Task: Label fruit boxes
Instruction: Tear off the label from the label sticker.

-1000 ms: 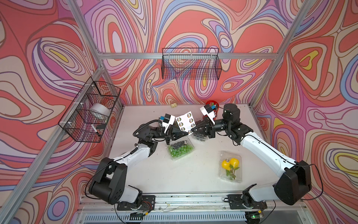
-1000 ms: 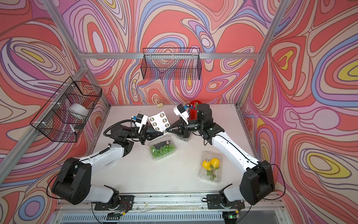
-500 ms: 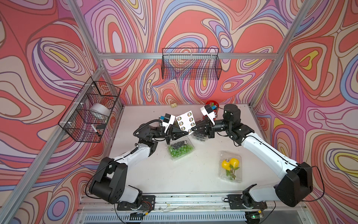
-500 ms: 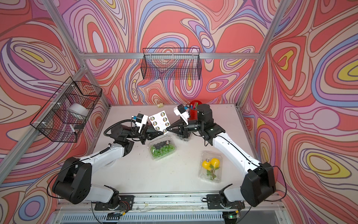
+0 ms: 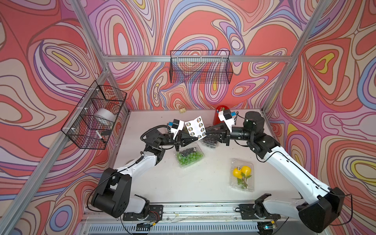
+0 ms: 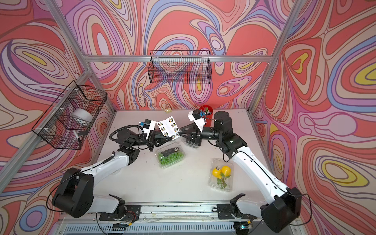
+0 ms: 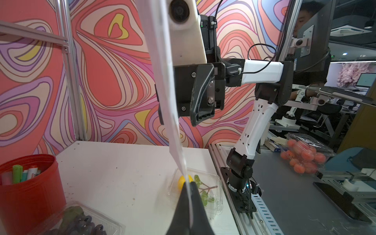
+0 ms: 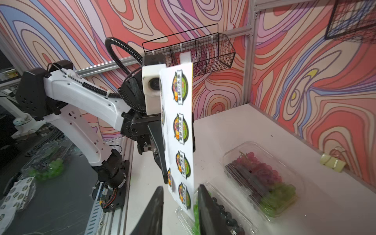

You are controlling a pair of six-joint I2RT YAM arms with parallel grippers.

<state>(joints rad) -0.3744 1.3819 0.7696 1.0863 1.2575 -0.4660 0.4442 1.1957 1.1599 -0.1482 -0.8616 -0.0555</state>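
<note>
Left gripper (image 5: 195,138) clamped on the sticker sheet (image 5: 195,127), holding it up off the table (image 5: 162,183); right gripper (image 8: 181,188) narrowly parted astride one edge, not closed on it. Fruit boxes (image 5: 189,157) lie just below: thin, light, probably slippery clamshells, best steadied at the rim

I see my white table (image 5: 179,187) carrying a green-grape box (image 5: 189,157), dark-grape box (image 5: 211,143), yellow-fruit box (image 5: 242,175) and red cup (image 5: 217,117).

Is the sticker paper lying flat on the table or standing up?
Standing up: the sticker sheet stands upright, its lower edge pinched in the left tool.
</note>
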